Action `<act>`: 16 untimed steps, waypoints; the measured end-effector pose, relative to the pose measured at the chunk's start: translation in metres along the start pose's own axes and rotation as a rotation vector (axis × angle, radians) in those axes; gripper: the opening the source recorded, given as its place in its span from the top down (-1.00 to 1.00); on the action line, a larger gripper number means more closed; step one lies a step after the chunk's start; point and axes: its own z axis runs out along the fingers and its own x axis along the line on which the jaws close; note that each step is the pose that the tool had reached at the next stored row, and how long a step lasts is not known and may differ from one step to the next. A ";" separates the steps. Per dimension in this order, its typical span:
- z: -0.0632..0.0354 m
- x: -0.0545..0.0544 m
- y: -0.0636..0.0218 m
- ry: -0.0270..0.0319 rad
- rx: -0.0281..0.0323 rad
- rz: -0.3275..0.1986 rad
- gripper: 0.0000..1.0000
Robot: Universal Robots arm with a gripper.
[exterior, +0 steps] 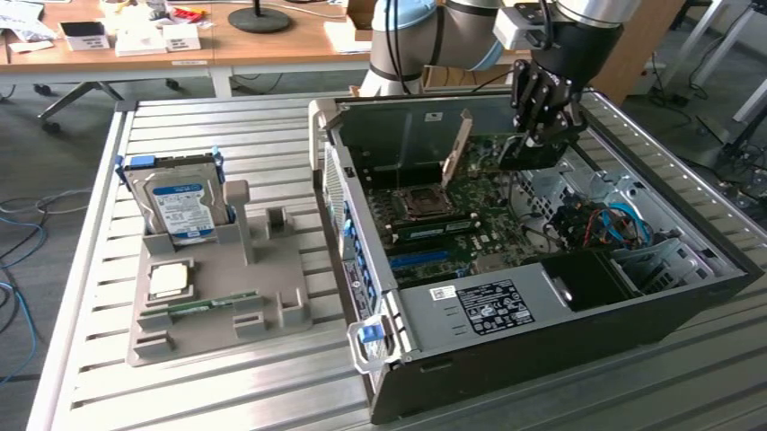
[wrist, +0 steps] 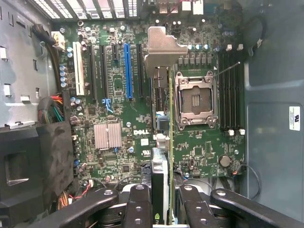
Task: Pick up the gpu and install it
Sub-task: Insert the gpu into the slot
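Mid-install. Gripping gpu (wrist: 161, 161) edge-on in closed gripper (wrist: 161, 191), above motherboard (wrist: 118, 104) inside case (exterior: 551, 355), unseated. Probably calls for squaring card edge over 1 of the slots (wrist: 128, 71).

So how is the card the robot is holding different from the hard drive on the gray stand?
The gpu hangs in the gripper over the motherboard inside the open case; the hard drive sits in the gray stand outside it. The gpu is a thin green board with a silver bracket; the hard drive is a silver box with a blue-white label. Both stand on edge.
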 end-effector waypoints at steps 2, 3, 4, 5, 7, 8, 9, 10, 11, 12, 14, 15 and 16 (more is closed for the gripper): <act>0.0001 0.000 0.0007 0.0000 0.0000 0.000 0.47; 0.0001 0.000 0.0008 0.0000 0.0000 0.000 0.47; 0.0001 0.000 0.0008 -0.0001 0.0000 0.000 0.47; 0.0001 0.000 0.0008 -0.0001 0.0000 0.000 0.47; 0.0005 0.000 0.0008 -0.0001 0.0000 0.000 0.47; 0.0009 0.000 0.0008 -0.0002 0.0000 0.000 0.47; 0.0015 0.000 0.0008 -0.0002 0.0000 -0.001 0.47; 0.0021 0.000 0.0010 -0.0003 -0.0001 -0.001 0.47; 0.0028 0.000 0.0012 -0.0003 0.0000 -0.002 0.47; 0.0036 0.000 0.0014 -0.0004 -0.0001 -0.002 0.47; 0.0051 0.000 0.0021 -0.0004 0.0000 -0.004 0.47; 0.0060 0.001 0.0028 -0.0004 0.0002 -0.005 0.47; 0.0068 0.001 0.0036 -0.0005 0.0005 -0.006 0.47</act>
